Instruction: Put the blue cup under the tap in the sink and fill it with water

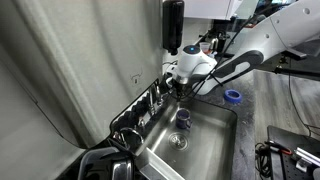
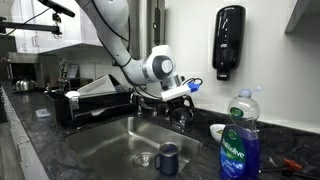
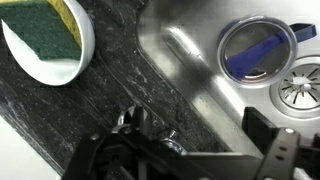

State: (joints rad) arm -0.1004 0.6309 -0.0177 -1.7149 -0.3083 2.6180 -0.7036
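Stainless steel, rectangular, with a round drain (image 3: 300, 90) in its floor: the big sink basin (image 2: 108, 140) appears in all three views. The small dark blue round cup (image 3: 257, 48) stands upright on the basin floor, just beside the drain. In the wrist view it sits at two o'clock of the frame, and the drain lies at four o'clock from it. Both exterior views show the cup well apart from the gripper, with nothing touching it. I cannot tell whether it holds water.

The short chrome tap (image 3: 150, 128) shows at six o'clock of the wrist view, where the steel rim meets the dark speckled stone counter (image 3: 60, 110). The Robotiq gripper (image 3: 180, 150) hangs over it with its fingers (image 3: 268, 140) spread wide, one on either side of the chrome and holding nothing. I cannot tell whether a pad touches the tap — the metal is blurred there. The cup lies off towards two o'clock from this chrome, and I cannot make out where the spout mouth ends.

Other items noted:
- A white round bowl (image 3: 62, 70) holding a green-and-yellow sponge (image 3: 40, 25) sits on the counter at ten o'clock of the wrist view.
- A flat blue tape ring (image 1: 232, 96) lies on the counter at three o'clock from the gripper in an exterior view.
- A clear bottle of blue dish soap (image 2: 238, 140) stands near the basin — four o'clock of the frame in an exterior view.
- A black wall-mounted soap dispenser (image 2: 229, 40) hangs at one o'clock of that same frame.
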